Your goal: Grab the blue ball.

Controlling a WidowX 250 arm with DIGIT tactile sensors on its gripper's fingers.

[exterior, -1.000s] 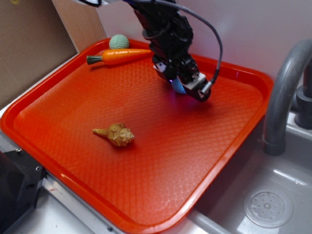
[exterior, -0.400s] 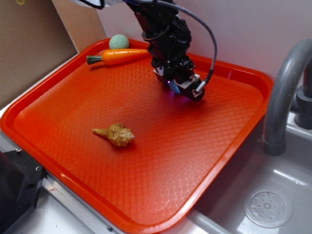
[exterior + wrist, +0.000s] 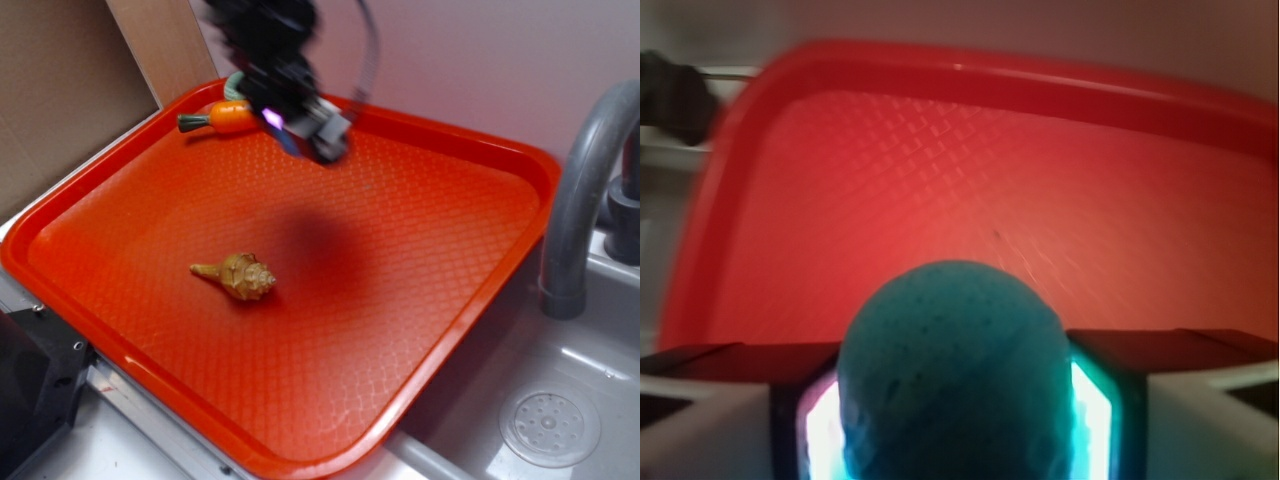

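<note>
The blue ball [image 3: 955, 370], round and dimpled, fills the lower middle of the wrist view, pressed between my two glowing pads [image 3: 820, 425]. My gripper [image 3: 955, 405] is shut on it. In the exterior view the gripper [image 3: 300, 135] is motion-blurred above the far left part of the orange tray [image 3: 450, 250]. Only a bluish sliver of the ball [image 3: 289, 138] shows under the arm, lifted off the tray floor.
An orange toy carrot [image 3: 222, 117] and a pale green ball [image 3: 234, 86] lie at the tray's far left corner, just behind the gripper. A tan shell [image 3: 240, 277] sits mid-left. A grey faucet [image 3: 580, 200] and sink drain [image 3: 550, 425] are to the right; cardboard [image 3: 60, 90] stands at the left.
The gripper closed on the blue ball near the tray's back middle, then rose and swung left toward the carrot, carrying the ball off the tray floor.
</note>
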